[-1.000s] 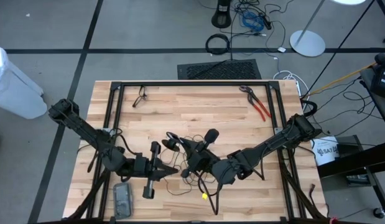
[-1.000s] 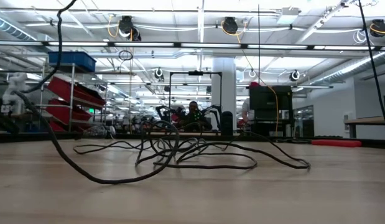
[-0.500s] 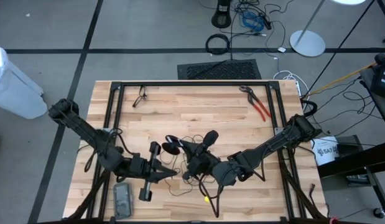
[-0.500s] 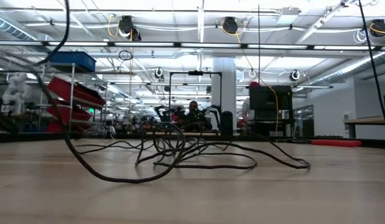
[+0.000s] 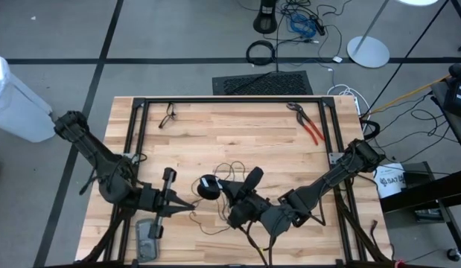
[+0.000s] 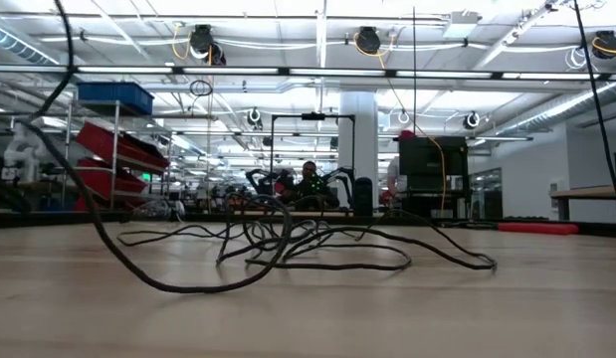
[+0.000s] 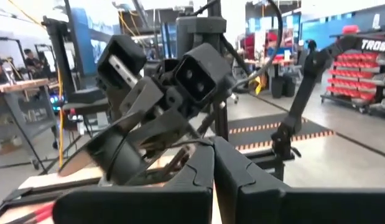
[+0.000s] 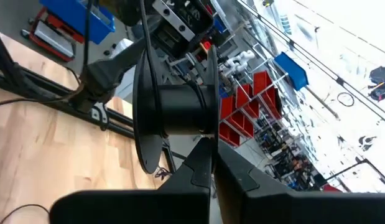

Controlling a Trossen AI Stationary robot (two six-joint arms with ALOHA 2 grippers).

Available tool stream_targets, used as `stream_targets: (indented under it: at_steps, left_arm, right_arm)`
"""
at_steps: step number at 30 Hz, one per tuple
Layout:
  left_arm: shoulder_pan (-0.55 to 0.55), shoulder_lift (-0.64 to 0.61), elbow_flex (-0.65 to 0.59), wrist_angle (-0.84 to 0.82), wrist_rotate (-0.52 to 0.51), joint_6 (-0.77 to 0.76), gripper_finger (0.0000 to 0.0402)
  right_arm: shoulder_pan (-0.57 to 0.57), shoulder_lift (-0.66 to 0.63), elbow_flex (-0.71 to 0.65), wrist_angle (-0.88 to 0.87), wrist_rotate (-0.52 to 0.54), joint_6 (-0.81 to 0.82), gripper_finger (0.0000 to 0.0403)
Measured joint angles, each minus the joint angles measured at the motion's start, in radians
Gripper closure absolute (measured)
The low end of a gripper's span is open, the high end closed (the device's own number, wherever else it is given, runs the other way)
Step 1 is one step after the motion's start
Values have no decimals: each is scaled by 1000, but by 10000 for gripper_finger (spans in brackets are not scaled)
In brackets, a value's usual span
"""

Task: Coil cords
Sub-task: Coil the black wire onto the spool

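The thin black cord [image 6: 317,244] lies in loose loops on the wooden table [image 5: 237,134]. One strand [image 6: 84,214] rises from the table out of the low view's top. A black spool [image 8: 176,106] hangs above the table's near middle, also seen from above as the spool [image 5: 209,186]. My right gripper [image 8: 204,148] is shut on it, and in the high view my right gripper [image 5: 220,190] points toward the table's left. My left gripper [image 5: 191,207] is shut just left of the spool, pointing right; the left wrist view shows my left gripper [image 7: 212,152] facing the right arm. My left gripper pinches a strand of the cord [image 7: 191,147] at its fingertips, coming level from the table's left. The strand hangs slack below it down to the table. My right gripper pinches the rim of one spool flange [image 8: 209,127] between its two fingers, level from the table's right. The spool is lifted clear of the table, and a cord strand [image 8: 144,37] runs along its other flange.
Red-handled pliers [image 5: 310,126] lie at the far right and a small black object [image 5: 167,115] at the far left. A grey flat object [image 5: 147,238] sits at the near left. A black frame [image 5: 230,99] borders the table.
My left gripper has drawn back toward the table's left edge and risen, still shut; the raised strand has swung left with it. My right gripper has carried the spool toward the near edge and rolled about its own axis.
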Motion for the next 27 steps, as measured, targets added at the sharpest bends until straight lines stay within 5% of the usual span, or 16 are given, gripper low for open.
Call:
stream_targets:
  at_steps: [18, 27]
  left_arm:
    - [-20, -38, 1, -190, -55, 45, 400]
    - [-20, -38, 1, -251, -57, 46, 400]
  right_arm:
    - [-13, -57, -1, -212, -431, 347, 403]
    - [-8, -74, -1, -176, -476, 385, 403]
